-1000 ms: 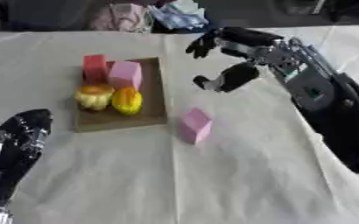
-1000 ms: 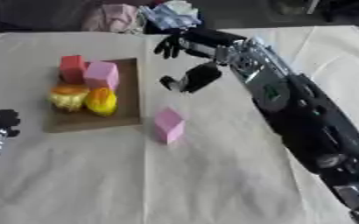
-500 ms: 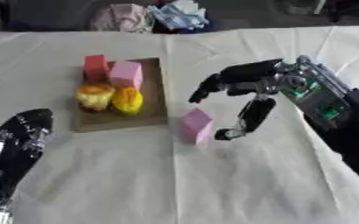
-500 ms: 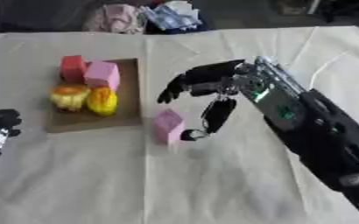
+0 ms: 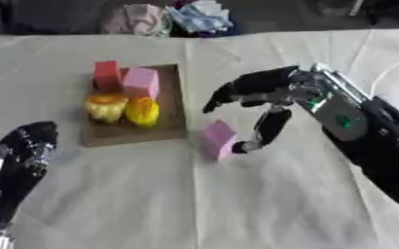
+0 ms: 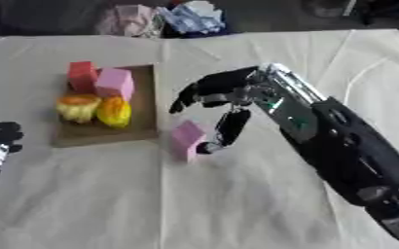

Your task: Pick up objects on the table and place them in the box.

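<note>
A cream cloth covers the table (image 5: 152, 204), with crumpled fabric heaped at its far edge. The flat brown box (image 5: 173, 104) holds four things: one red block (image 5: 107, 76), one pink block (image 5: 141, 81), one cream pastry with an orange-brown top and one yellow-orange fruit (image 5: 106, 106). A second pink block (image 5: 217, 140) lies on the cloth just right of the box. The right hand (image 5: 267, 90) hangs over it, fingers (image 5: 271, 127) spread open, one tip at the block's side. The left hand (image 5: 20, 155) rests open at the lower left corner.
</note>
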You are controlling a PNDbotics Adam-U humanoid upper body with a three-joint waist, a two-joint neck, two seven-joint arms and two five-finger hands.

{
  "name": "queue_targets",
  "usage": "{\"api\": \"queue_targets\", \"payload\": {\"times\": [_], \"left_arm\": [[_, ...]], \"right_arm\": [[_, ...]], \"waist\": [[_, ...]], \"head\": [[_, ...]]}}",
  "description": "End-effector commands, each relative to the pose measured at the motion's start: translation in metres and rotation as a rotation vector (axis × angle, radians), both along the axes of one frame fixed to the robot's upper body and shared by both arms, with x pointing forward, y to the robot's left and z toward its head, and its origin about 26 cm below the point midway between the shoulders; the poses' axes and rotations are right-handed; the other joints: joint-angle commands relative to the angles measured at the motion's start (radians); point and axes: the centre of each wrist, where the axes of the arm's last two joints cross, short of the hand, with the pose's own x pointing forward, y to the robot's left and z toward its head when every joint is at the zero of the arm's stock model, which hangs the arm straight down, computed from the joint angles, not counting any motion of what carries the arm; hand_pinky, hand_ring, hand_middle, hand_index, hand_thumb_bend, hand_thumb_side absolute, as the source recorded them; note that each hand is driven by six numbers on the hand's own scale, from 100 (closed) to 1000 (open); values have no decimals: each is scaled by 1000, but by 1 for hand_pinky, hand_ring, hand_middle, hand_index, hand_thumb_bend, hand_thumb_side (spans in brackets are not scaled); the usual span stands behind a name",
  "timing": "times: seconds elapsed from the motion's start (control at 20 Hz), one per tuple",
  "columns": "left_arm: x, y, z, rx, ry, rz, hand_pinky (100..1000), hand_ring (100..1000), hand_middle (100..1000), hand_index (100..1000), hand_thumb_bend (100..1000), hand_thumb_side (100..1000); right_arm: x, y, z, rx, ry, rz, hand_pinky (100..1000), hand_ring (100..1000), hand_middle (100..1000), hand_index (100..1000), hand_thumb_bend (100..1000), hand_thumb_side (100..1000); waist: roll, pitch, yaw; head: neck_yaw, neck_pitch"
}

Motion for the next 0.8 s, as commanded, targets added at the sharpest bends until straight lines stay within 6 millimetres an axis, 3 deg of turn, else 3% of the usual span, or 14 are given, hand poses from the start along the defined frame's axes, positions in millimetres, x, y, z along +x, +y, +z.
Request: {"api": "queue_targets", "payload": {"times": [0.05,0.3,0.55,0.65,0.8], "left_arm": [[0,3,8,14,-28,-1,758,779,712,748,203,571],[0,2,8,13,-28,-2,758,780,712,747,204,570],[0,2,8,12,-29,-2,757,780,713,747,203,571],[0,2,8,12,-28,-1,757,780,713,747,203,571],[0,2,8,12,-28,-1,757,781,713,747,203,570]], "right_arm": [[8,1,-1,-44,-7,-2,934,872,841,921,380,386],[19,0,-14,-74,14,-23,928,860,813,824,348,379],[22,-1,-12,32,-43,-52,887,800,712,602,145,268],[22,-2,-8,97,-65,-66,877,790,689,571,100,247],[23,1,6,167,-105,-83,874,785,678,566,100,233]], "waist": [[8,-19,2],[9,-19,3],[10,-20,2],[10,-20,2],[10,-21,2]], "head": [[-3,-11],[-4,-13],[-4,-14],[-4,-14],[-4,-13]]}}
